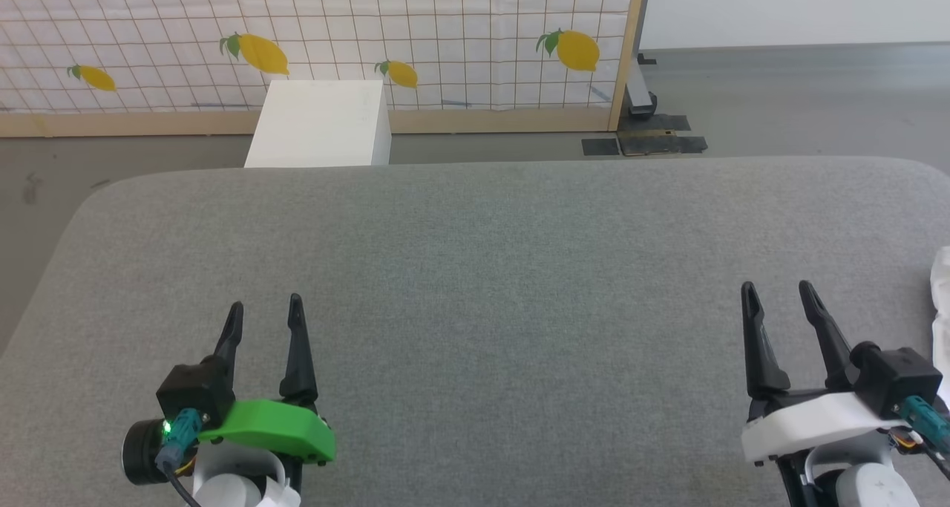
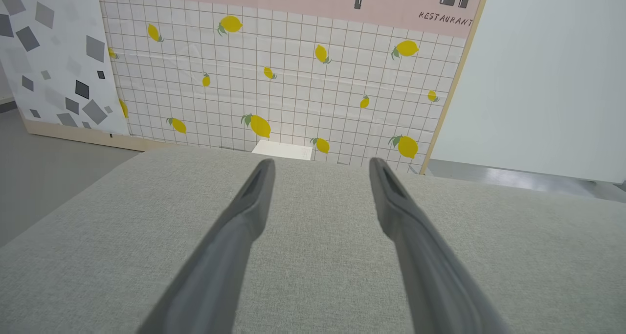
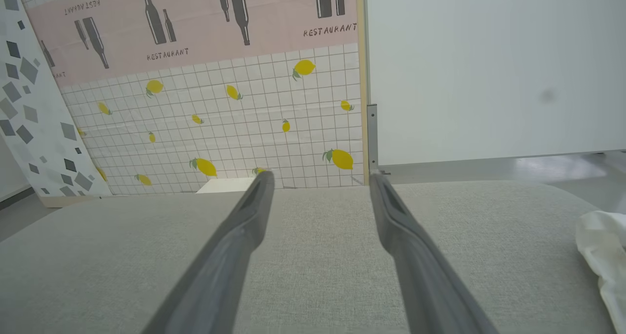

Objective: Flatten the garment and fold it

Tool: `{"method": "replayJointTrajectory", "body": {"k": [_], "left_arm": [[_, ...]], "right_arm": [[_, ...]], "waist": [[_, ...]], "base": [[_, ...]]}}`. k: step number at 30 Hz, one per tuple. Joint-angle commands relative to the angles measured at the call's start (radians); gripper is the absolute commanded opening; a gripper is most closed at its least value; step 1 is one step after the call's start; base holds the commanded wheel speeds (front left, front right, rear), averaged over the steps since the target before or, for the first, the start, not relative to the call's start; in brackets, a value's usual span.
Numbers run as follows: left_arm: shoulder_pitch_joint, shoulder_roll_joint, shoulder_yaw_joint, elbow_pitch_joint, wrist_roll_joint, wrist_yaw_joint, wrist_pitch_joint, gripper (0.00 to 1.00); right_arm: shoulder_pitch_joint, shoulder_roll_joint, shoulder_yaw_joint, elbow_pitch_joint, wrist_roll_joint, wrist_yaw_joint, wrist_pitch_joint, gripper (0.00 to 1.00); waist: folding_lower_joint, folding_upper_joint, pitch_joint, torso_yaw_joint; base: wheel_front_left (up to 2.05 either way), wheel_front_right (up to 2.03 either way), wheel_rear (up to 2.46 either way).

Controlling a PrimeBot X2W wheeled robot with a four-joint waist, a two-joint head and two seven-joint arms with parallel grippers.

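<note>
Held left gripper (image 1: pixel 266 303) and right gripper (image 1: pixel 776 286) raised over the near edge, fingers parted, clutching nothing, probably poised to begin. Saw garment (image 1: pixel 941 292) bunched at the far-right edge of grey tabletop (image 1: pixel 475 269), just beside right gripper, untouched. Beyond, noted white box (image 1: pixel 319 125) before lemon screen (image 1: pixel 445 39).

Left gripper (image 1: pixel 265 312) and right gripper (image 1: pixel 777 295) hover, fingers spread apart.

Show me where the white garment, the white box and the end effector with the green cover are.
garment (image 3: pixel 604 256), right wrist view, crumpled fabric at the right edge.
white box (image 1: pixel 319 125), head view, middle of its broad pale face.
left end effector (image 1: pixel 266 305), head view, midway between its fingertips.
</note>
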Motion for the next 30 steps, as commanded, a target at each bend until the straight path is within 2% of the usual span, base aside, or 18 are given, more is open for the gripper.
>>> {"method": "replayJointTrajectory", "body": {"k": [1,19,20,30], "left_arm": [[0.012,0.0,-0.001,-0.001,-0.004,0.002,-0.002,1.0],[-0.003,0.007,-0.011,0.022,-0.03,-0.002,0.004,1.0],[0.001,0.001,-0.009,0.02,-0.025,-0.002,0.004,0.0],[0.004,-0.002,-0.004,0.011,-0.011,-0.004,0.016,0.0]], "right_arm": [[0.015,0.002,0.0,0.004,-0.001,-0.002,0.001,1.0],[0.009,0.002,0.004,0.012,0.012,-0.002,0.005,1.0],[0.007,0.0,0.002,0.01,0.006,0.0,0.001,0.0],[0.008,0.0,0.004,0.002,-0.002,0.0,0.012,0.0]], "waist": [[0.0001,0.0089,0.001,0.0],[0.0001,0.0089,0.01,-0.002],[0.0001,0.0,0.01,-0.002],[0.0001,0.0005,0.011,-0.003]], "base": [[0.0,0.0,0.0],[0.0,0.0,0.0],[0.0,0.0,0.0],[0.0,0.0,0.0]]}}
